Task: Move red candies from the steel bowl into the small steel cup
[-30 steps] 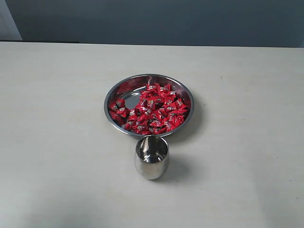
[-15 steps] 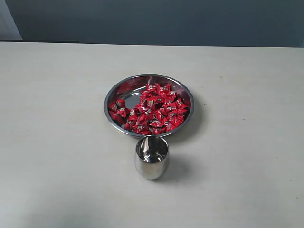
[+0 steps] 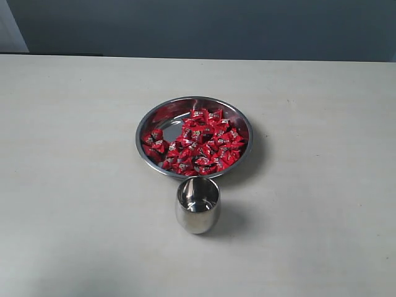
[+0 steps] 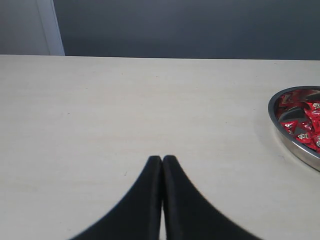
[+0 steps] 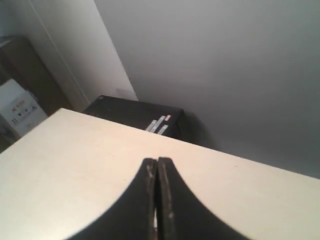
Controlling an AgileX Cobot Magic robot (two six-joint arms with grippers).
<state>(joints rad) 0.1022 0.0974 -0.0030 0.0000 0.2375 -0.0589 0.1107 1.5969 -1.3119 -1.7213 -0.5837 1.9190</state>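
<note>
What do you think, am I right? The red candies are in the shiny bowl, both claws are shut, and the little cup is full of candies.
Not quite. The small steel cup is empty: the exterior view shows only bare shiny steel inside it. The rest holds: the red candies lie in the steel bowl, and the left claw and right claw are shut.

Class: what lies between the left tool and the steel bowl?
Nothing: only bare tabletop separates the shut left tool from the steel bowl, as the left wrist view shows.
</note>
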